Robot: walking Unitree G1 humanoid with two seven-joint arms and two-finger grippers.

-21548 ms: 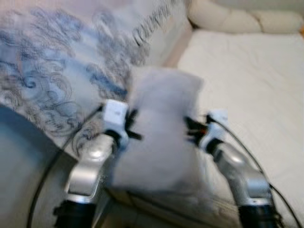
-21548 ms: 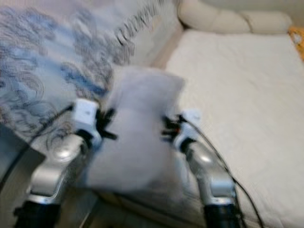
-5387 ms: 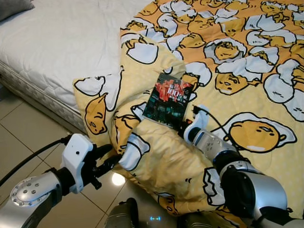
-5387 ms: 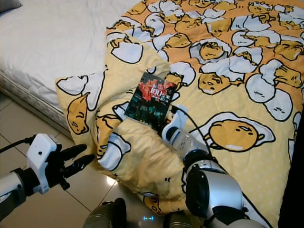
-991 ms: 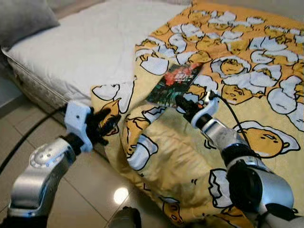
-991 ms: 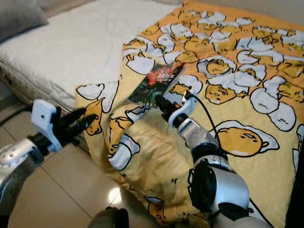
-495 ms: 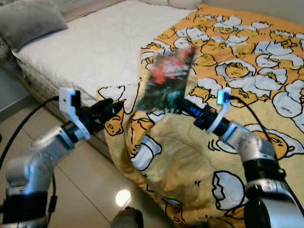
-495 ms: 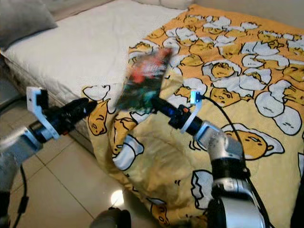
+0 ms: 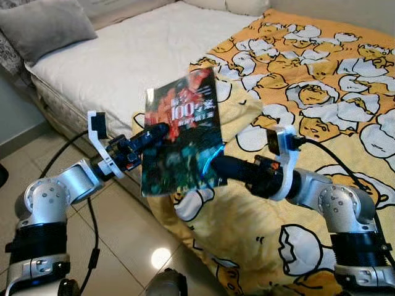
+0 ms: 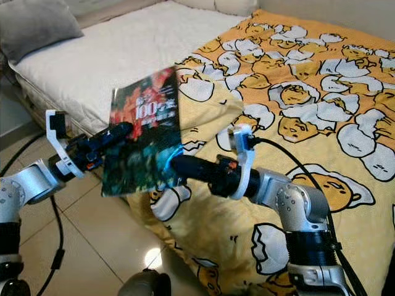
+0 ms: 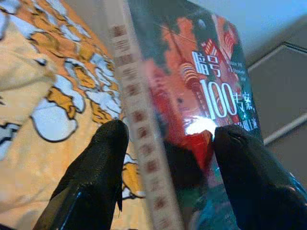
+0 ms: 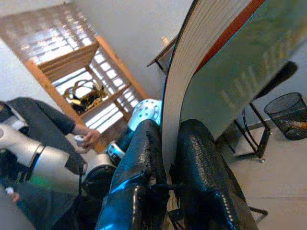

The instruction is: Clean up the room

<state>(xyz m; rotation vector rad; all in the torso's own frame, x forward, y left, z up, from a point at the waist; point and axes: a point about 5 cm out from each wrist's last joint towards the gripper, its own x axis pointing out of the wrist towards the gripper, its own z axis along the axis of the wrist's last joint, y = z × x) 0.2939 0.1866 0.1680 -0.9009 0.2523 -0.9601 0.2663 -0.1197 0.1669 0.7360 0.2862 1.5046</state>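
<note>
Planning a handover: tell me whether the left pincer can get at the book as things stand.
Probably yes. The left pincer is open, its fingers straddling the spine of the book, which the right pincer holds upright off the blanket; nothing lies between.

book (image 9: 182, 132): upright in the air between the two grippers, over the near edge of the bed
left gripper (image 9: 153, 133): at the book's left edge
right gripper (image 9: 217, 165): at the book's lower right edge
blanket (image 9: 321, 111): right on the mattress (image 9: 136, 55)
pillow (image 9: 46, 26): far left
</note>
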